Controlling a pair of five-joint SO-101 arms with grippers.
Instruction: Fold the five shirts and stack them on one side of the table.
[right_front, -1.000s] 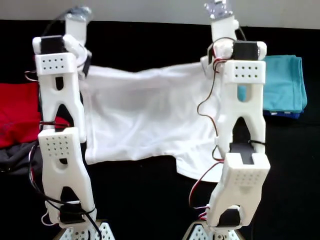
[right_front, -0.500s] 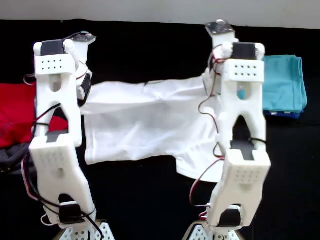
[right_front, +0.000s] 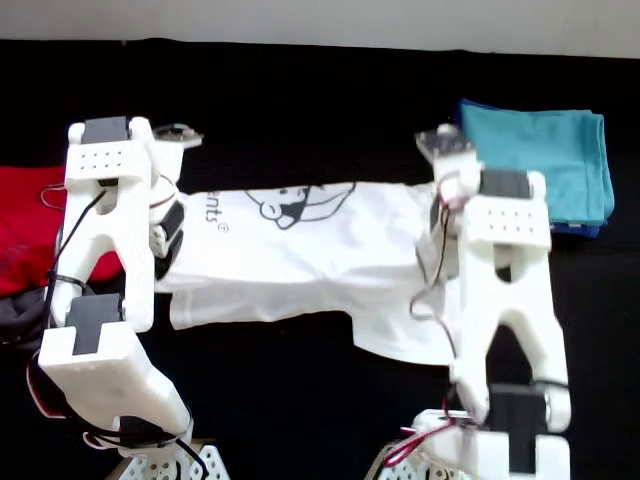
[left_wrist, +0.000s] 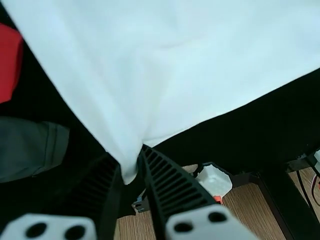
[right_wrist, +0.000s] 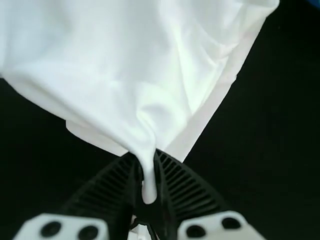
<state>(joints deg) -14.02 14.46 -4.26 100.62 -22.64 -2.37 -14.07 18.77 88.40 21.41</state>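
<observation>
I found the white shirt (right_front: 300, 260) spread across the middle of the black surface (right_front: 300, 100), between the two arms. A printed figure faced up along its far edge, and a flap of it reached toward the near side beside the right arm.

The left gripper (left_wrist: 131, 172) was clenched on a bunched corner of the white shirt, with cloth pinched between its ridged jaws. In the high view this grasp sat at the shirt's left end. The right gripper (right_wrist: 147, 185) was likewise grasping the white shirt, with a fold of cloth drawn down between its jaws at the shirt's right end.

A folded teal shirt (right_front: 545, 160) lay at the far right of the surface, near the white shirt's corner. It rested on a dark blue garment (right_front: 565, 228) whose edge showed beneath it.

At the left edge lay a red shirt (right_front: 30, 230), with a dark grey shirt (right_front: 15, 320) on its near side, touching it. I could not tell whether those two were folded.
</observation>
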